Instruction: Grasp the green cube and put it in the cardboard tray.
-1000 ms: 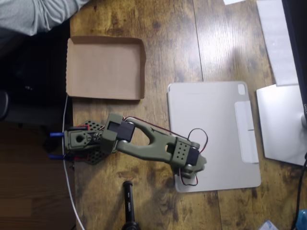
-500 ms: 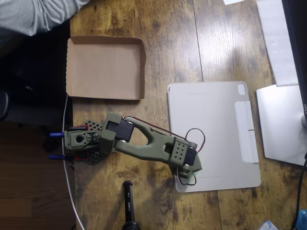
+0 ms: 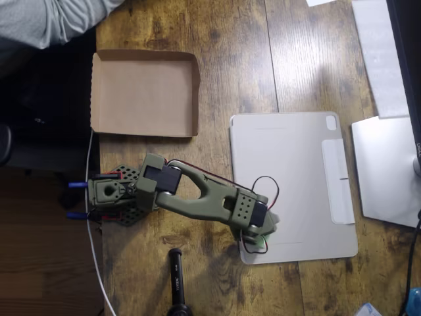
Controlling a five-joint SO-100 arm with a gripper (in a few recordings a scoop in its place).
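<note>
The olive-green arm reaches from its base (image 3: 108,194) toward the lower right, and its wrist hangs over the bottom left corner of the grey pad. The gripper (image 3: 258,238) points straight down beneath the wrist, so its fingers are hidden from above. A small sliver of light green, likely the green cube (image 3: 264,244), peeks out just under the wrist at the pad's edge. The cardboard tray (image 3: 145,92) lies at the upper left, brown and shallow with low walls, and nothing is in it.
The flat grey tablet-like pad (image 3: 296,184) fills the centre right. A black cylinder (image 3: 176,280) stands near the bottom edge. A person's grey sleeve (image 3: 52,20) is at the top left. White flat items (image 3: 385,171) lie at the right.
The wrist has shifted slightly left and lower over the pad's corner. A sliver of light green now shows beneath it.
</note>
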